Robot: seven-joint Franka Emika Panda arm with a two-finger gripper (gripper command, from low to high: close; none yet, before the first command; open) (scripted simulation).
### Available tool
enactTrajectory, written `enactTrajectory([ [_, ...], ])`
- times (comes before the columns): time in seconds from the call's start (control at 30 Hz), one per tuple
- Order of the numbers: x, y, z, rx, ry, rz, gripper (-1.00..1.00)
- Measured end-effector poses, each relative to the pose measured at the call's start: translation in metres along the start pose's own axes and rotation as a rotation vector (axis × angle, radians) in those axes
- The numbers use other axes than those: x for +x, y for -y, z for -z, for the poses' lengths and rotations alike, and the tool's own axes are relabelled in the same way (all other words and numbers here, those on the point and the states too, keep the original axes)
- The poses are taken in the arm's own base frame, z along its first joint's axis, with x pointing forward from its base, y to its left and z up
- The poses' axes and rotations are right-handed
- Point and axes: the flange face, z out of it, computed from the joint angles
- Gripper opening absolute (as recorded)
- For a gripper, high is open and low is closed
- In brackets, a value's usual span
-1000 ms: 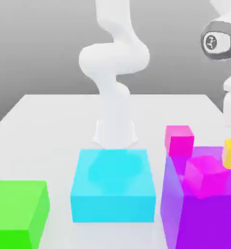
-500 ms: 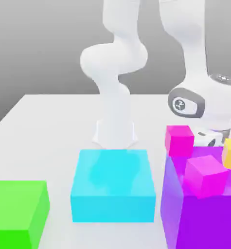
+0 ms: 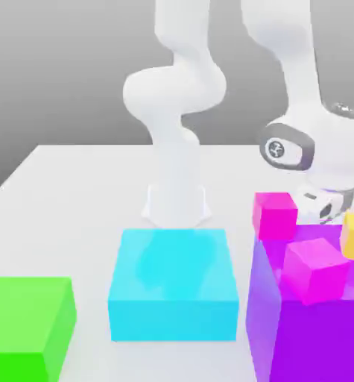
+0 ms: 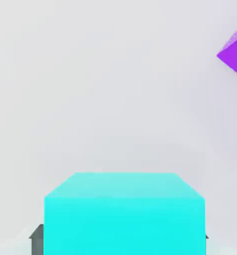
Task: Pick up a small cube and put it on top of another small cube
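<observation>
— White table [image 3: 75, 179], grey wall behind. What stands on it?
— The arm [image 3: 172, 97] at the back, then a purple block [image 3: 314, 336], a big cyan block [image 3: 172, 287] and a green block [image 3: 23, 321] at the front.
— And the pincer [image 3: 325, 209]?
— It hangs behind the purple block, just beside a pink cube [image 3: 275, 215].
— Holding anything?
— Yes. In the hand view a small cyan cube [image 4: 124, 214] sits clenched between the dark fingers [image 4: 37, 240], one on each side.

Pale white tabletop [image 3: 75, 186] against a plain grey backdrop [image 3: 60, 67].
</observation>
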Motion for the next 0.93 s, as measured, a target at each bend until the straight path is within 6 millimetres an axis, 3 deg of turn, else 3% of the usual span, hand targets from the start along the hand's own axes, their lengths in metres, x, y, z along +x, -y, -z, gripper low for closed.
enactTrajectory([
  [0.1,-0.006,0.048,0.033,0.013,-0.060,0.229,-1.00],
  [0.17,-0.002,0.069,0.061,0.004,-0.095,0.360,-1.00],
  [0.23,0.029,0.065,0.091,-0.018,-0.123,0.401,-1.00],
  [0.37,0.079,0.029,0.142,-0.056,-0.108,0.405,-1.00],
  [0.53,0.126,-0.050,0.200,-0.055,-0.034,0.344,-1.00],
  [0.67,0.143,-0.116,0.248,-0.016,0.024,0.320,-1.00],
  [0.73,0.145,-0.128,0.238,-0.008,0.032,0.323,-1.00],
  [0.8,0.144,-0.131,0.212,-0.006,0.034,0.323,-1.00],
  [0.83,0.144,-0.132,0.201,-0.006,0.035,0.324,1.00],
  [0.93,0.144,-0.132,0.201,-0.006,0.035,0.324,1.00],
])
